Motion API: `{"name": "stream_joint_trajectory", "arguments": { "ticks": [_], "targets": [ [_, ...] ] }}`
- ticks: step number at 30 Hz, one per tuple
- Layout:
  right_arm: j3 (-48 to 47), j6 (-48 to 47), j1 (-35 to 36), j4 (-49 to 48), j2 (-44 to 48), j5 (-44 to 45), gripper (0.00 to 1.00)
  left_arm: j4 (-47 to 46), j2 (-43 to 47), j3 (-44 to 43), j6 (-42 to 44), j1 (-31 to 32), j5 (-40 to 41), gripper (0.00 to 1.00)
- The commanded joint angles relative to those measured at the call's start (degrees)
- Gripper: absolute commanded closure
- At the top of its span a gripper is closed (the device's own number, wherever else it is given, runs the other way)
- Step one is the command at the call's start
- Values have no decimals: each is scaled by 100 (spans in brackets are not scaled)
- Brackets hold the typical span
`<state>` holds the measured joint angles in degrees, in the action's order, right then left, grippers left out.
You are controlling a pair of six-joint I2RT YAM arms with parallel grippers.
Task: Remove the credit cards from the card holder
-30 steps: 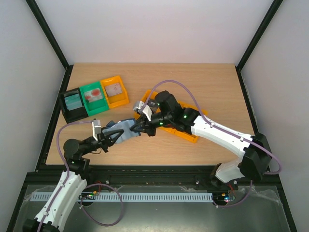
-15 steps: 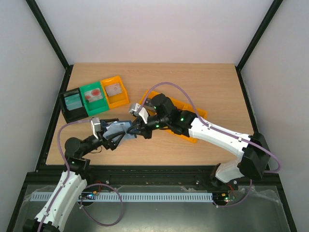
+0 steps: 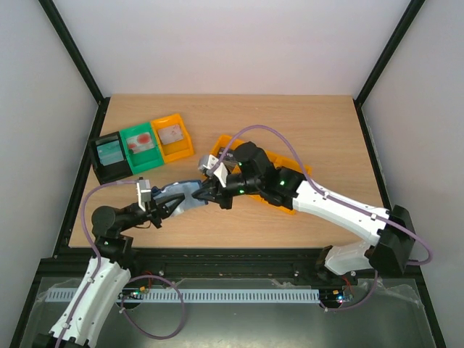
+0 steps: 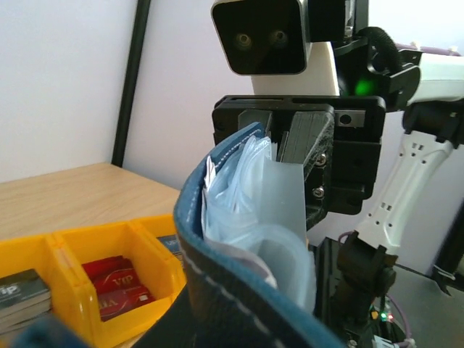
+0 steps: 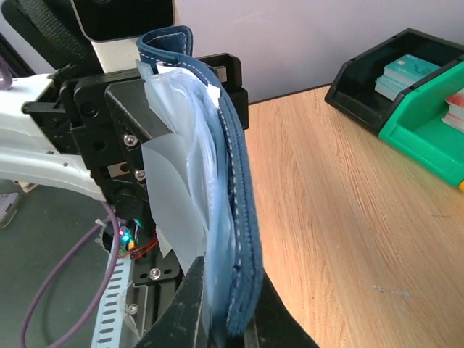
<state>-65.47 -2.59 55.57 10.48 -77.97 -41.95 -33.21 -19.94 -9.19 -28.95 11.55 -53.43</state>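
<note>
Card holder (image 3: 183, 194): navy, with pale pockets fanned open, stretched between both hands over the front-left of the table (image 3: 312, 123).
Left hand (image 3: 165, 206): clamped shut on the holder's near-left end.
Right hand (image 3: 207, 190): fingers (image 4: 304, 138) pinched on the opposite end, at the pocket edges.
Orange tray (image 4: 94, 233): just behind, largely covered by the right arm, with red cards (image 4: 116, 284) in its middle compartment.
Black bin (image 3: 95, 161), green bin (image 3: 145, 164) and orange bin (image 3: 178, 152): in a row at the left rear, each with cards inside.
</note>
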Motion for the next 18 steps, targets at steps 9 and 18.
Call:
{"name": "stream_joint_trajectory", "arguments": {
  "ticks": [9, 18],
  "targets": [
    [311, -84, -134, 178, 853, 16, 67, -7, -114, -12, -101, -232, -369, 98],
    [255, 267, -130, -331, 316, -198, 52, -131, -159, -21, -119, -224, -546, 98]
  ]
}}
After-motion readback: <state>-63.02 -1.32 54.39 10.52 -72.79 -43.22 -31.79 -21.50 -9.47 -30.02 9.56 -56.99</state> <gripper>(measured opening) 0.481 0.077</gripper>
